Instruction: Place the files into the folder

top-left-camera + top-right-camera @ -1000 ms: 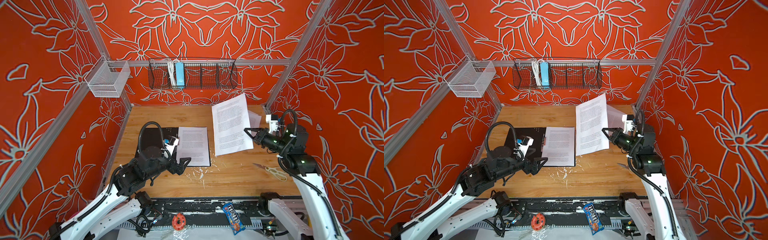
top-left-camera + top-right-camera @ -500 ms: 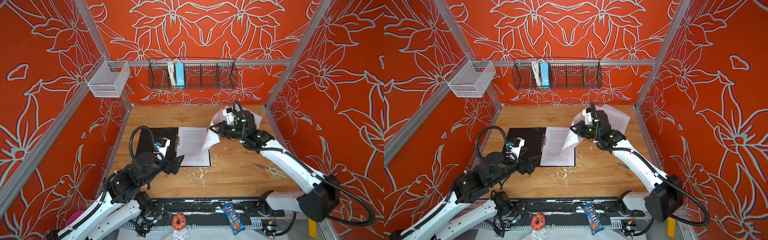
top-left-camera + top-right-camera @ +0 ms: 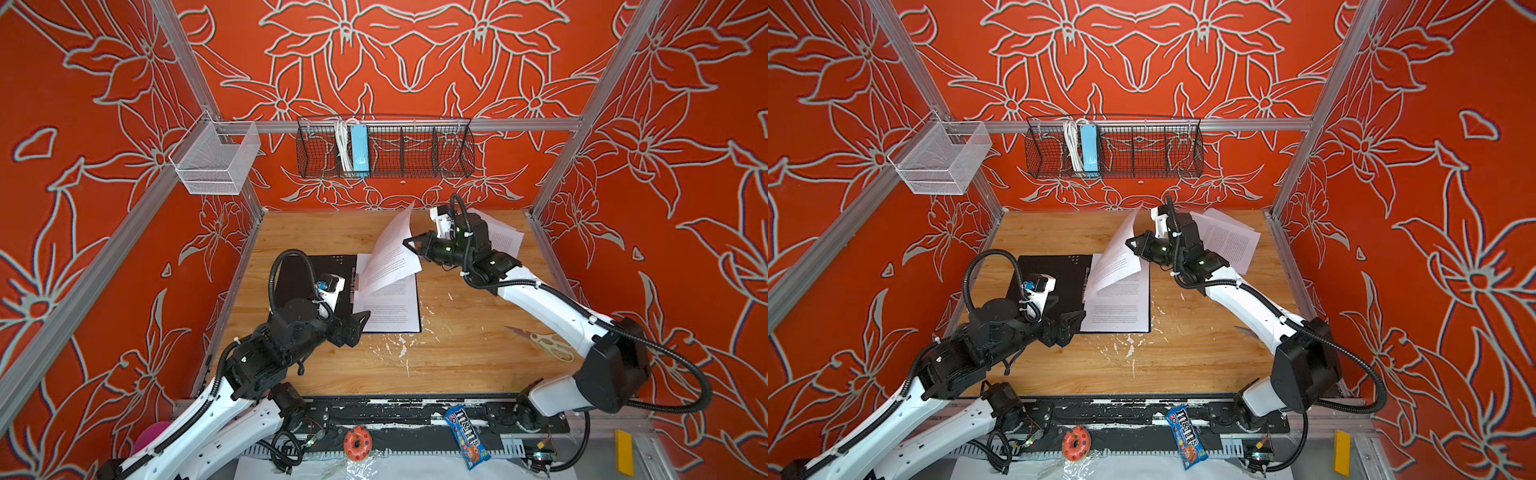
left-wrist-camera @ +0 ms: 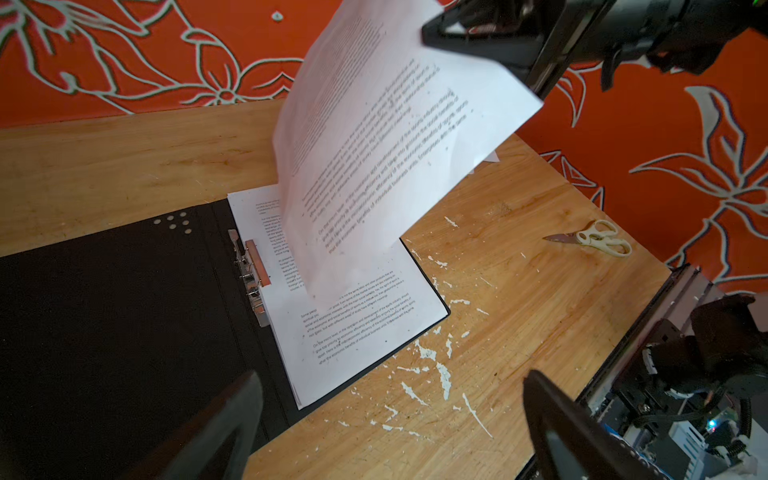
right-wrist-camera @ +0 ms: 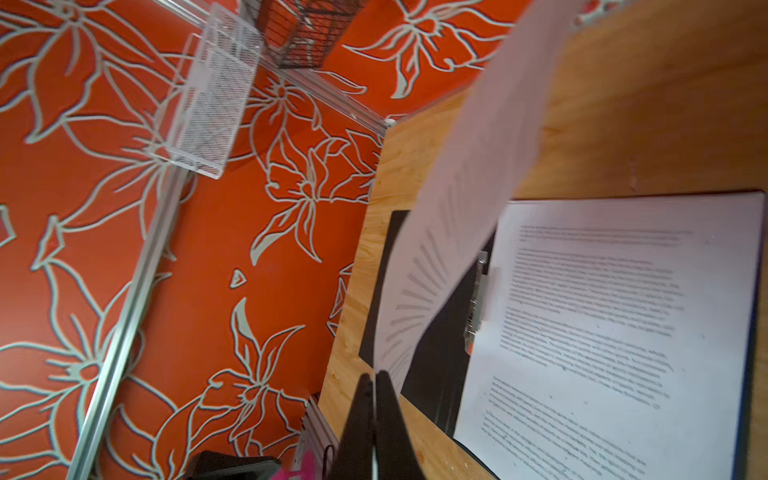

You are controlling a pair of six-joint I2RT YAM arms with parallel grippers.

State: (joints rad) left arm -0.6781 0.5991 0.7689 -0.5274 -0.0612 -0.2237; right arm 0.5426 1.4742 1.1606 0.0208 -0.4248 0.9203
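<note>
Files first: one white printed paper sheet (image 3: 390, 253) is up in the air, pinched at its edge by the right gripper (image 3: 405, 242), whose jaws are closed flat on the paper. It hangs tilted over the right half of the thin open folder (image 3: 332, 266), which shows its black inside. I cannot tell if the sheet's low edge touches the page below.

A second white text page (image 3: 390, 307) lies flat in the folder's right half, beside the metal clip (image 4: 253, 274) along the spine.

The folder lies flat on the wooden worktop (image 3: 457, 353), toward its left edge.

More loose white printed sheets (image 3: 505, 241) sit in the far right corner, partly under the right arm.

The left gripper (image 3: 359, 328) hovers at the folder's near edge, its jaws spread wide and holding nothing.

Cream-handled scissors (image 3: 548, 343) lie by the right edge.
</note>
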